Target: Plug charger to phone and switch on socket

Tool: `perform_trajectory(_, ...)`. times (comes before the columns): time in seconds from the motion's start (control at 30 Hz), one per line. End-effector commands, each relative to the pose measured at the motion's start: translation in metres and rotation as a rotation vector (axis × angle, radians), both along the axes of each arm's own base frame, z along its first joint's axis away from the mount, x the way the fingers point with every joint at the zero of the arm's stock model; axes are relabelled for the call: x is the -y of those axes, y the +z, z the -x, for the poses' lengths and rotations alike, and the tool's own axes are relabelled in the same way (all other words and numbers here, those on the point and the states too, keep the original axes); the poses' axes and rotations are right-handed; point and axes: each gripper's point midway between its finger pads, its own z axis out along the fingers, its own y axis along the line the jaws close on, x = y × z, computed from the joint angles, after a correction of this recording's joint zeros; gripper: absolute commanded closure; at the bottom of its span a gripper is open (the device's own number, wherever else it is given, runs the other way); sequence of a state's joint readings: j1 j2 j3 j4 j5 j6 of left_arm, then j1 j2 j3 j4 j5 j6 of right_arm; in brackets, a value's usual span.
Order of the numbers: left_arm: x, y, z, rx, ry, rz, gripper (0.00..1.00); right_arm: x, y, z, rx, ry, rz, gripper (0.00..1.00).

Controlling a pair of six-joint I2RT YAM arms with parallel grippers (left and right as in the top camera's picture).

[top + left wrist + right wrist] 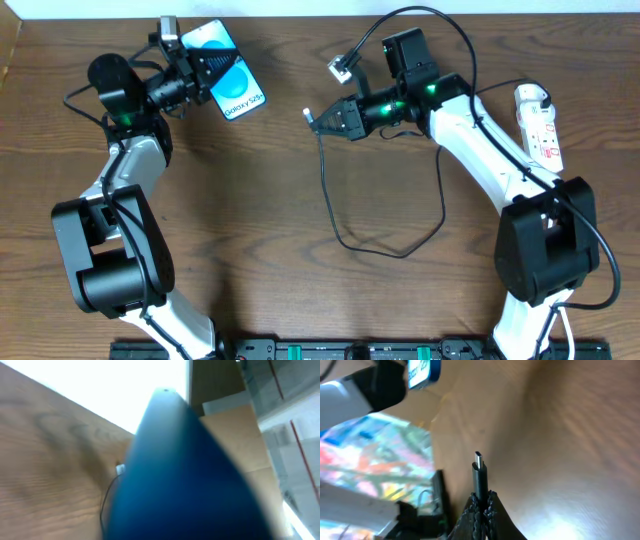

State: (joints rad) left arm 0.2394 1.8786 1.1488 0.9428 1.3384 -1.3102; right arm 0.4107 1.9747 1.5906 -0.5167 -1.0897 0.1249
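So the left gripper [203, 68] is clamped on the phone [237, 88], and the right gripper [322, 120] is held off to its right, pinched on the charger [479, 474].

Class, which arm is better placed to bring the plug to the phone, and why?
Right. The right claw pinches the charger's plug tip, aimed toward the phone, which the left claw holds.

Across the dark brown, wood-grained table [300, 290], the phone [232, 80] shows a blue-cyan screen with dark lettering, the charger [480, 480] to the phone's right is black with a silvery plug tip, and the socket [541, 125] farther right is white with red marks.
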Motion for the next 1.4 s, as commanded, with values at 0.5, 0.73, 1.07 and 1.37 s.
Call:
perform_trajectory(0.5,0.010,0.048,0.011,0.019,-0.038,0.107,0.93,-0.056,0.056,0.038,-0.037,0.176,-0.208,0.99)
perform_trajectory(0.73,0.030,0.049,0.014,0.013,-0.083,0.113,0.93,-0.058,0.060,0.034,-0.039,0.160,-0.217,0.99)
perform_trajectory(1.07,0.034,0.049,0.020,0.030,-0.116,0.092,0.93,-0.059,0.063,0.029,-0.028,0.136,-0.218,0.99)
perform_trajectory(1.37,0.034,0.049,0.021,0.029,-0.119,0.090,0.93,-0.059,0.063,0.025,-0.038,0.115,-0.214,0.99)
